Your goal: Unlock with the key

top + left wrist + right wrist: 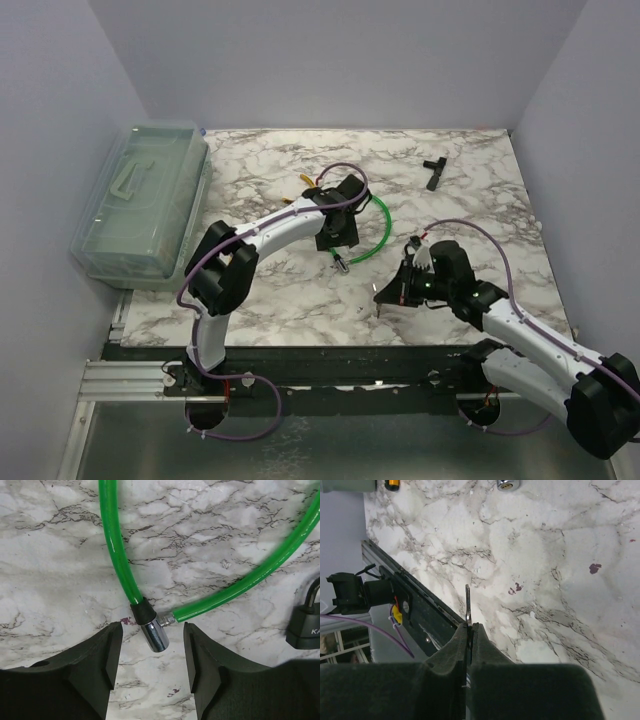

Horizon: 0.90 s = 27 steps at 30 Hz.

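Note:
A green cable (116, 555) loops over the marble and ends in a black collar and a chrome lock cylinder (155, 634). My left gripper (152, 642) is open, its fingers on either side of the cylinder's free end and not touching it. A black padlock (304, 627) shows at the right edge of the left wrist view. My right gripper (471, 626) is shut on the key (468, 604), whose thin silvery blade sticks out past the fingertips. From above, the right gripper (386, 295) hovers near the table's front edge, right of the cable (380, 235).
A translucent plastic box (140, 205) stands at the left edge of the table. A small black T-shaped piece (433, 172) lies at the back right. Yellow-handled pliers (308, 184) lie behind the left wrist. The table's front rail (415, 607) is close under the right gripper.

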{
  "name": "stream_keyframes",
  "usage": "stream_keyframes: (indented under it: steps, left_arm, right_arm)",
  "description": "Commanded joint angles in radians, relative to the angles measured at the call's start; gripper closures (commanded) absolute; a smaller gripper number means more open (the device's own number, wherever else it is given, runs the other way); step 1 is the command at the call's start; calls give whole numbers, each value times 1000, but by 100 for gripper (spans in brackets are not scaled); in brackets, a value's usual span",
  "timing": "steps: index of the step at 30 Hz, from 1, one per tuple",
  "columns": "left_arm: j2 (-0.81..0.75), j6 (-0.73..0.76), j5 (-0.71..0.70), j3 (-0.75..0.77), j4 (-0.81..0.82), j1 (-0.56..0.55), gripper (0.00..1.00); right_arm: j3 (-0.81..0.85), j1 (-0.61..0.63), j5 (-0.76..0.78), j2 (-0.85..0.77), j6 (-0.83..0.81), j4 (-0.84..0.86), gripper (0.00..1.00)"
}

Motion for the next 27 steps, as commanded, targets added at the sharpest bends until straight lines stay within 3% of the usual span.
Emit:
stream_keyframes:
  steps: [1,13,17,25,27]
  left_arm:
    - [65,-41,-50,72,-119,-17,43]
    - [180,-105,-64,143,-159,-33,44]
    - [209,-106,-60,155,-161,-34,54]
    - [239,-119,-67,152,-169,-36,60]
    - [253,-115,-59,156,-169,-36,67]
  right_arm:
    - [-32,-7,14,-33,-14,-31,100]
    - [-63,-8,7,-90,-23,-43,100]
    - [-69,-9,2,-108,-24,-44,100]
    - [-74,-9,1,-124,-24,-45,100]
    - [-74,-9,0,-125,-24,-45,100]
